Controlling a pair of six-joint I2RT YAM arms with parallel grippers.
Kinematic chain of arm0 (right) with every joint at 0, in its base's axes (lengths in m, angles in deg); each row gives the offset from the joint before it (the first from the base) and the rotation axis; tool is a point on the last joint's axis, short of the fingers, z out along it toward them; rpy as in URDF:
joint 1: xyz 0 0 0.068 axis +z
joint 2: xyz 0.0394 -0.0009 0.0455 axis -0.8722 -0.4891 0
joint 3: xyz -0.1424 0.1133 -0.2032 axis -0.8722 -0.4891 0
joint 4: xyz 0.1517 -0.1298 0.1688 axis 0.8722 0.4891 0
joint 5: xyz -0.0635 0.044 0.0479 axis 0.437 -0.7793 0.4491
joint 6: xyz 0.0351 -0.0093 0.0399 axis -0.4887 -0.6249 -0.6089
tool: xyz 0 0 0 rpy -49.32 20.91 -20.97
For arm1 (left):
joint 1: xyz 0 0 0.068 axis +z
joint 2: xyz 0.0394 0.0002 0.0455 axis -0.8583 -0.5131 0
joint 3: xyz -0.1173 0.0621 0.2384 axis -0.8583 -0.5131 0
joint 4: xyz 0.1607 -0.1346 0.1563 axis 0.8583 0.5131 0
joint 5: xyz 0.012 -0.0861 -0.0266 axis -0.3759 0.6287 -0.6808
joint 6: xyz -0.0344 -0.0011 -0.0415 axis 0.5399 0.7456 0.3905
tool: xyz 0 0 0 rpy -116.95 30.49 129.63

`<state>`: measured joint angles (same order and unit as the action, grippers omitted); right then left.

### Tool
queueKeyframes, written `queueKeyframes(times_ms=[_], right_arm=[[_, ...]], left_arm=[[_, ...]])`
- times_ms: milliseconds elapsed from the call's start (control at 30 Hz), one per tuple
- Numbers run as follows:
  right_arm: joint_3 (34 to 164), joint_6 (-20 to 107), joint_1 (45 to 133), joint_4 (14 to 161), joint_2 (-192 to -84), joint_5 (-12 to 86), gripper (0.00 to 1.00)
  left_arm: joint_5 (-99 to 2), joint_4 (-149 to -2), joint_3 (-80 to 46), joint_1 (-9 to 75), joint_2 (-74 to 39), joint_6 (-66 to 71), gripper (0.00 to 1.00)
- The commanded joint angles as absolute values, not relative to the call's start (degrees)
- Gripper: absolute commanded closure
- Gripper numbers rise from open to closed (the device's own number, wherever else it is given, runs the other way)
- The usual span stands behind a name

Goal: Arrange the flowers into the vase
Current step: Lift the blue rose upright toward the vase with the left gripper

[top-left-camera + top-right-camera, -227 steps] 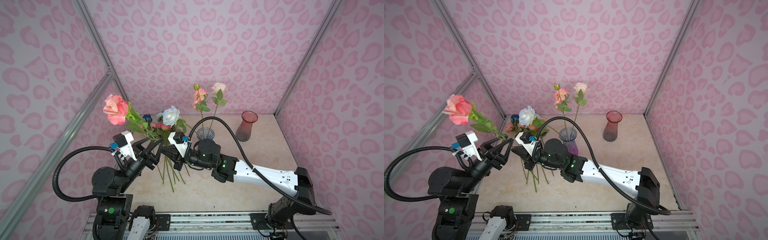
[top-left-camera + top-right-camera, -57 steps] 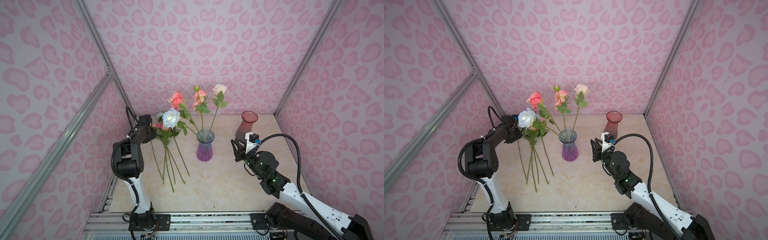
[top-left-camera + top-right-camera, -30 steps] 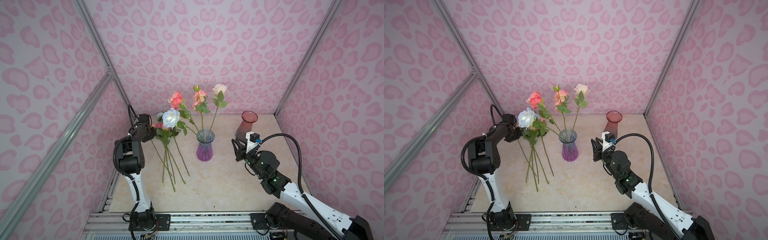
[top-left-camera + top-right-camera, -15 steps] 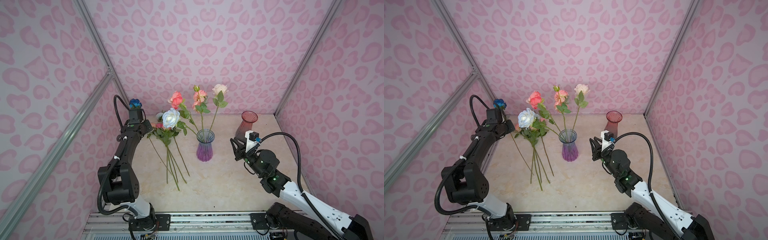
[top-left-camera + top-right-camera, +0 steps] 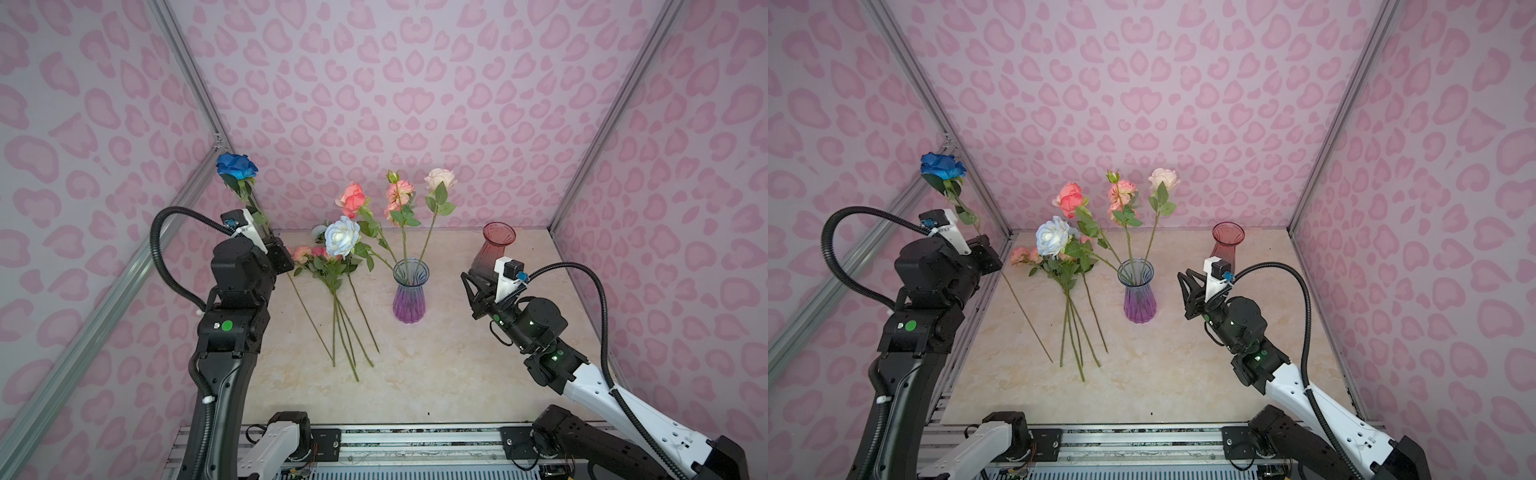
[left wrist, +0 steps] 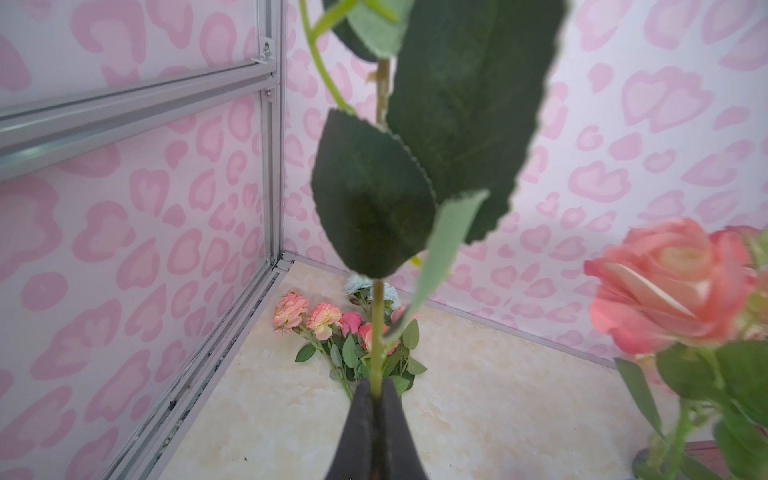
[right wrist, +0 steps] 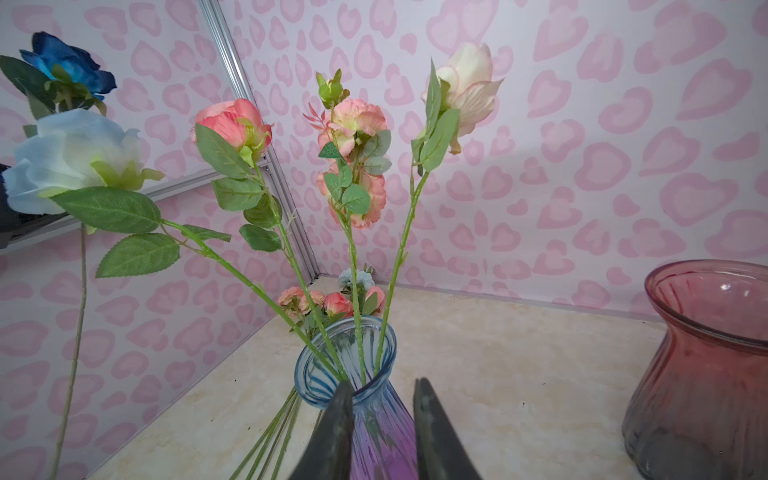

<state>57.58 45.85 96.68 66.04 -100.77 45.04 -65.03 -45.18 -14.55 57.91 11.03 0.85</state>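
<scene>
- Left gripper point(image 6: 376, 388): shut tight on the thin green stem of the dark blue rose point(image 5: 237, 165), pinched below the leaves.
- Dark blue rose is held up high by the back left corner post, head uppermost. The long stem slants down past the gripper toward the table point(image 5: 436, 374); cannot tell if its tip touches.
- Right gripper point(image 7: 382, 386): jaws partly apart with nothing between them, pointing at the blue-purple vase point(image 5: 409, 297) from its right, close but not touching.
- Blue-purple vase stands upright mid-table with four stems in it: white-blue rose point(image 5: 341, 237) leaning left, coral rose point(image 5: 352, 198), pink spray point(image 5: 399, 195) and cream rose point(image 5: 439, 178).
- Loose flowers point(image 5: 328, 262) lie flat on the table left of the vase. Their heads are toward the back left corner, pink ones and a pale blue one, and their stems fan toward the front.
- Red vase point(image 5: 494, 249) stands upright at back right, just behind the right gripper in both top views.
</scene>
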Motion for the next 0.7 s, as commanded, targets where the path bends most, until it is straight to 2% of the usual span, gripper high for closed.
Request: queueKeyframes(times_ms=[0,233,433,667], right_arm=[[57.9,46.2,96.8,66.6,-100.2,45.3,0.73],[59.1,46.2,96.8,67.2,-100.8,45.6,0.73],[60.2,46.2,97.3,66.6,-102.0,43.1,0.73],[60.6,47.2,97.5,66.8,-103.0,45.4,0.73]], left_arm=[[-59.0,-46.8,-15.4,57.5,16.1,-1.0,0.97],[-43.8,-48.5,-12.3,57.2,22.6,-1.2,0.97],[-28.8,-56.2,-13.9,57.1,24.7,5.8,0.97],[-22.1,-66.7,-15.9,54.3,24.0,10.1,0.97]])
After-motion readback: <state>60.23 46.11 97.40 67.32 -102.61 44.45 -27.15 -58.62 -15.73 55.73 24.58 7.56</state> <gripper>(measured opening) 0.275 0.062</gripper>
